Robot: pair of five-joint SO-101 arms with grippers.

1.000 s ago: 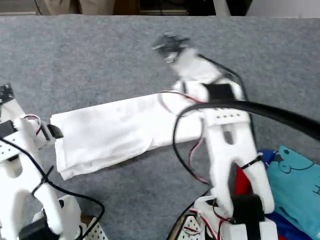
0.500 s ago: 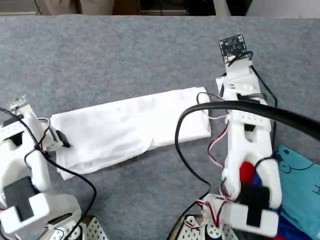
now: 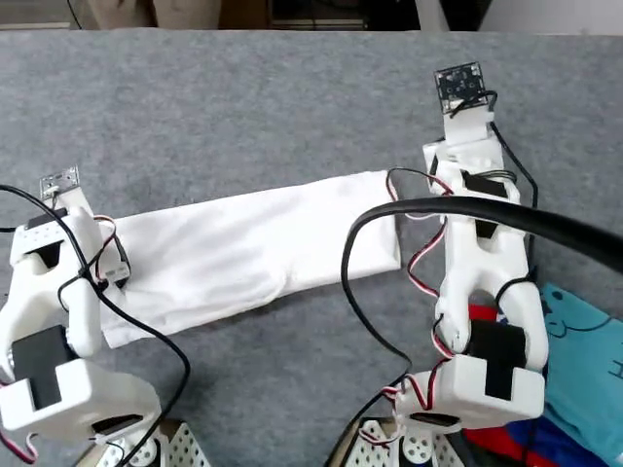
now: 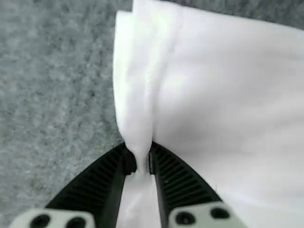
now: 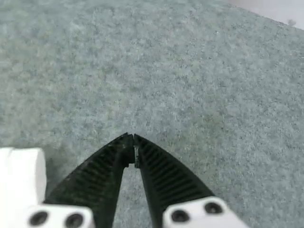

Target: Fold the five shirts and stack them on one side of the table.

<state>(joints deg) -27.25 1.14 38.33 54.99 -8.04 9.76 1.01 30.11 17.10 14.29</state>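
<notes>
Folding is well under way: white shirt (image 3: 253, 253) is pinched by left gripper (image 4: 139, 161), right gripper (image 5: 132, 145) is closed on nothing, coloured shirts (image 3: 584, 360) are left heaped.

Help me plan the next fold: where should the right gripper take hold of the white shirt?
Probably the free short edge of the white shirt nearest the right gripper, coming from that arm's side. The left gripper pinches the opposite end; this edge lies flat.

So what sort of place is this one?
Probably a robotics lab bench: a grey fabric-covered table, a white shirt pinched by the left end effector, coloured shirts piled at one edge.
</notes>
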